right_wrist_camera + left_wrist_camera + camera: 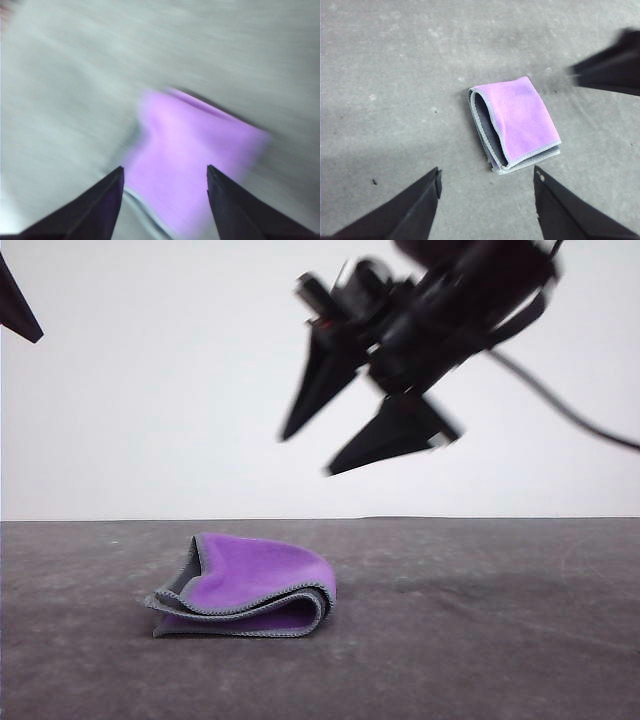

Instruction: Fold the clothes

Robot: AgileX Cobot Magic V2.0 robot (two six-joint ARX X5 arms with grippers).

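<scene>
A: What does the front view give you?

B: A dark grey, faintly mottled surface [480, 640] running back to a plain white wall [150, 420]. The folded cloth [250, 585] lies on it left of centre, purple face out, grey stitched edging showing at the layered edge. The right claw [305, 452] hangs in the air above and to the right of it, fingers spread, holding nothing. A cable [560, 400] trails off from that arm.

A: And the left wrist view?

B: The left claw [487, 175] is open and empty, fingers apart above the scuffed grey surface [385, 75]. The cloth [517, 122] lies flat beyond the fingertips, with a dark charcoal inner layer peeking out at one side.

A: The right wrist view?

B: Blurred. The right claw [165, 172] is spread, with the purple cloth [195, 150] lying under it on the pale grey surface [75, 75].
</scene>
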